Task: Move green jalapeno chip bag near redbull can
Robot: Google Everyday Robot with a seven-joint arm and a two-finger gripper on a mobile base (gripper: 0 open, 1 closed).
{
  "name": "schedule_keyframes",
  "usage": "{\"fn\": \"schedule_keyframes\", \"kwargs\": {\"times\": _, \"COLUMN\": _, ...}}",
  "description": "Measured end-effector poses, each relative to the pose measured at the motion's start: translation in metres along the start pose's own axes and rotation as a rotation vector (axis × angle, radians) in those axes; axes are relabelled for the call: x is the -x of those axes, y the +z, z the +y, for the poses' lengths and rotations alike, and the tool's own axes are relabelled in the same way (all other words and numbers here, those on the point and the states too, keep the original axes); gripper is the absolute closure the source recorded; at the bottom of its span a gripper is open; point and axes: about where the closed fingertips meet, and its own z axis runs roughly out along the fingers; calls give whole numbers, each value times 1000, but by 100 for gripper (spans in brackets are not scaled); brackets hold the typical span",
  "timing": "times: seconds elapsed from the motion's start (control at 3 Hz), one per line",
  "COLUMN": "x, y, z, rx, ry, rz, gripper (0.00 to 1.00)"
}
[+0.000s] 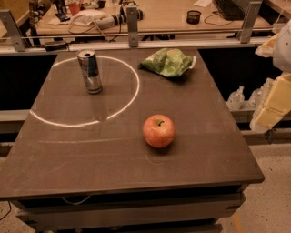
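Dark brown counter (91, 159) fills most of the view, with a cluttered wooden desk (168, 13) behind it, past a metal rail (182, 43).

The robot's hand (273, 107) shows as pale cream and white shapes at the picture's right edge, well to the right of the apple (158, 131) and off the side of the counter. It touches nothing on the counter, and it is fully open.

The apple, red and yellow with its stem up, sits alone near the middle of the counter. Beyond the apple and slightly to its right, near the far edge, lies the green jalapeno chip bag (168, 62), crinkled and flat on the surface. Beyond the apple and to its left stands the redbull can (90, 72), upright, silver and blue, well apart from the bag. A thin white ring (136, 91) runs around the can on the counter; its nearest curve passes to the left of the apple, and the bag lies just outside it.
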Motion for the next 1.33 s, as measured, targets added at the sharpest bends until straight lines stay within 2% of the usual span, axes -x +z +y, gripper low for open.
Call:
{"fn": "schedule_keyframes", "kwargs": {"times": 0.33, "x": -36, "y": -1, "z": -15, "rx": -86, "ry": 210, "rz": -34, "gripper": 0}}
{"fn": "schedule_keyframes", "kwargs": {"times": 0.67, "x": -79, "y": 0, "z": -23, "rx": -185, "ry": 444, "rz": -132, "gripper": 0}}
{"fn": "schedule_keyframes", "kwargs": {"times": 1.0, "x": -105, "y": 7, "z": -26, "rx": -249, "ry": 577, "rz": -274, "gripper": 0}}
{"fn": "schedule_keyframes", "kwargs": {"times": 1.33, "x": -118, "y": 5, "z": -64, "rx": -352, "ry": 601, "rz": -443, "gripper": 0}}
